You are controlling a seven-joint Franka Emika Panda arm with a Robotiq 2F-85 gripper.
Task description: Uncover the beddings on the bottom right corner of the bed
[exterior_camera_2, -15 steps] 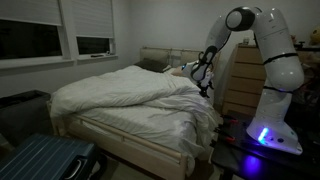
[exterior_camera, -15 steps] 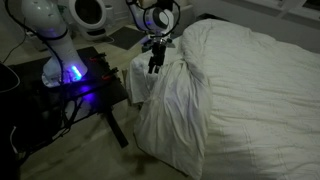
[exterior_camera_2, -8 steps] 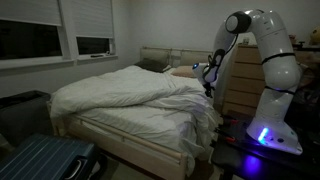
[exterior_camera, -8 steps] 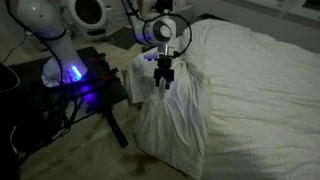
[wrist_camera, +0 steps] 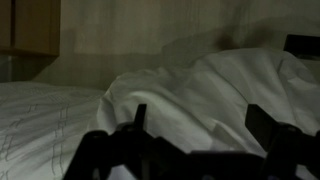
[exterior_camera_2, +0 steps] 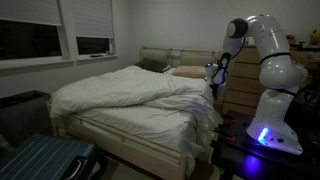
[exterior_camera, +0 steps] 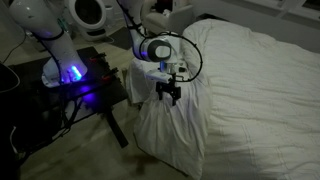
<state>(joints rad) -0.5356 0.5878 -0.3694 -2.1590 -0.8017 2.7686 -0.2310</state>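
Dim bedroom: at left, a black table [exterior_camera: 95, 88] glows blue beneath the arm's base. Beside it the gripper [exterior_camera: 168, 96] hangs with jaws spread, holding nothing, over the white beddings [exterior_camera: 175, 125] draped down the bed [exterior_camera_2: 130, 138] corner.

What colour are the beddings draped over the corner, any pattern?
Plain white beddings, with faint grey line stitching; clearest in the wrist view.

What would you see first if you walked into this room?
The big puffy white beddings heaped over the bed, spilling down its side. Next, the white robot arm beside the bed, its open gripper poised over the drooping cloth, and the blue light glowing at its base.
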